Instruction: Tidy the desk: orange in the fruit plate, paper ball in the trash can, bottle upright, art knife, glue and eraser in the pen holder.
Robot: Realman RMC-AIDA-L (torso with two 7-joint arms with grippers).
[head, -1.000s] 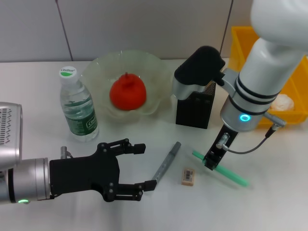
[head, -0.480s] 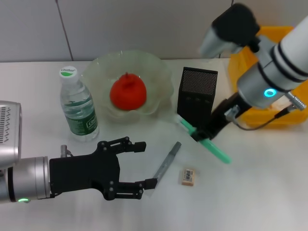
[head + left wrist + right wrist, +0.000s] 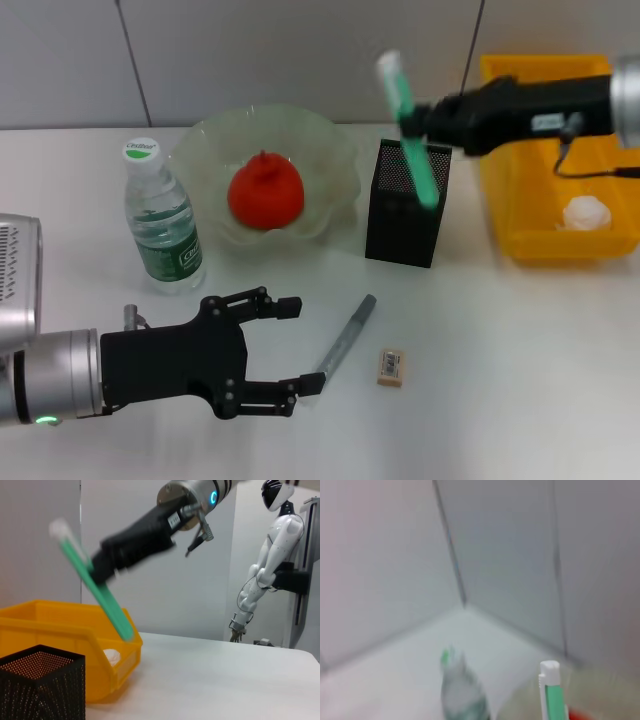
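Right gripper — clamped on the green glue stick, held tilted above the pen holder near the tabletop's back edge; left gripper — fingers spread, hovering at the front-left beside the art knife; eraser near the front edge.

White desk, grey wall panels, white humanoid robot in background

The right gripper grips a green glue stick, tilted above the pen holder. The paper ball lies inside the trash can, and the pen holder stands just beside it on the desk.
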